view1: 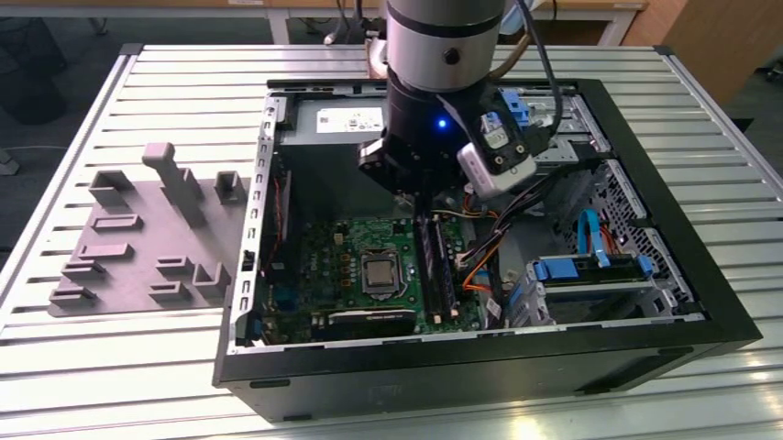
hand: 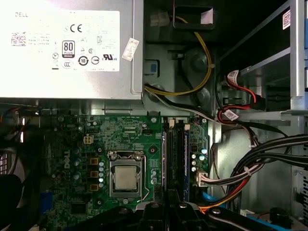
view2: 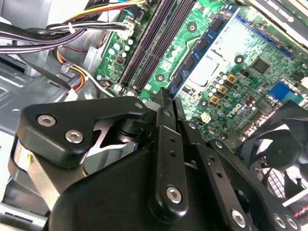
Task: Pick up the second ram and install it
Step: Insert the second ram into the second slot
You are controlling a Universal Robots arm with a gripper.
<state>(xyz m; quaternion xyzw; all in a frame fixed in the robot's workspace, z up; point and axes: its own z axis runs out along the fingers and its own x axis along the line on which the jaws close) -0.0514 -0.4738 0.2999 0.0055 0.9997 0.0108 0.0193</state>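
The second ram (view2: 202, 45), a thin blue-green stick with dark chips, runs out from my fingertips over the motherboard (view2: 250, 53) in the second wrist view. My gripper (view2: 166, 96) is shut on it, and the fingers hide its near half. The stick lies parallel to the long black memory slots (view2: 149, 43), close beside them. In the exterior view the gripper (view1: 416, 197) hangs inside the open computer case (view1: 685, 302), just above the slots (view1: 435, 266). The first wrist view looks down past the gripper (hand: 167, 204) onto the slots (hand: 175, 159).
A grey moulded holder tray (view1: 147, 238) lies on the slatted table at the exterior view's left. Around the slots are the processor socket (hand: 126, 178), the power supply (hand: 67, 48), cable bundles (hand: 260, 163) and a blue drive bay (view1: 588, 270). A black fan (view2: 281, 159) sits beside the gripper.
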